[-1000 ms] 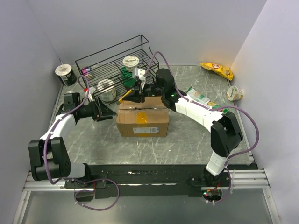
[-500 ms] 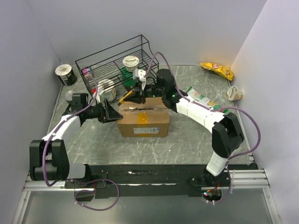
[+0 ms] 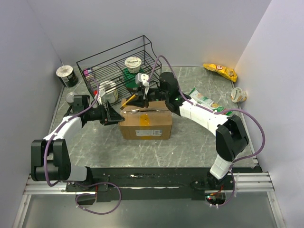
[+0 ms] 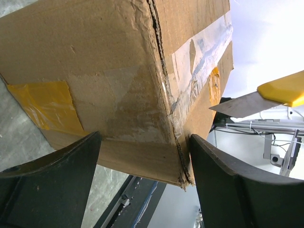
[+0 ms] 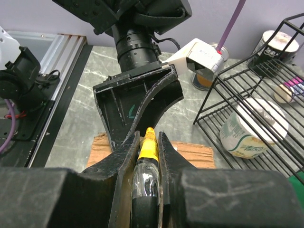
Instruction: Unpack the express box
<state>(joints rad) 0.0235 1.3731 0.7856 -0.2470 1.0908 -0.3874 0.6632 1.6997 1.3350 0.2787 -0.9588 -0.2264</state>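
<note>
On the grey counter (image 3: 190, 142) the express box (image 3: 145, 124) sits centrally, the left fingers (image 4: 52, 161) spread apart astride its left corner, the right fingers (image 5: 124, 156) clamped on a yellow utility knife (image 5: 148, 148) near its top.

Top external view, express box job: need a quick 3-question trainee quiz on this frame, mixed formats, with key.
1. True or false: the left fingers are closed on a cup.
2. What do the right fingers grip? A) a yellow-handled knife B) a snack bag C) a roll of tape
3. In the top view, where does the wire rack stand relative to the express box?
Key: 1. False: they stand open on either side of a box corner. 2. A. 3. Behind it, toward the far left of the table.
</note>
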